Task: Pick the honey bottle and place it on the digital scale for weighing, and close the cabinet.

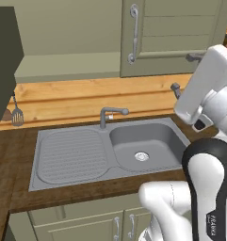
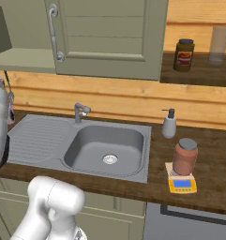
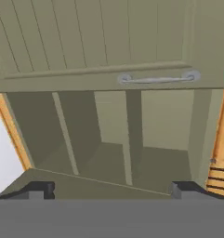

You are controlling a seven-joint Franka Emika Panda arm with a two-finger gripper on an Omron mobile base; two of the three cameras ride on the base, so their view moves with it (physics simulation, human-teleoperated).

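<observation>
The honey bottle stands upright on the digital scale, on the counter right of the sink. The cabinet has its right door closed, with a silver bar handle. Its left half is open: bare shelves show, and the left door is swung out as a dark slab at the frame's left edge. My gripper is open with nothing between its fingertips. It points into the open cabinet interior, beside the closed door's handle. In the left base view the gripper is in front of the closed door.
A grey sink with a faucet is set into the wooden counter. A white soap dispenser stands by the wall. A small dark jar and a glass sit on a shelf at the right. A spatula hangs at the left.
</observation>
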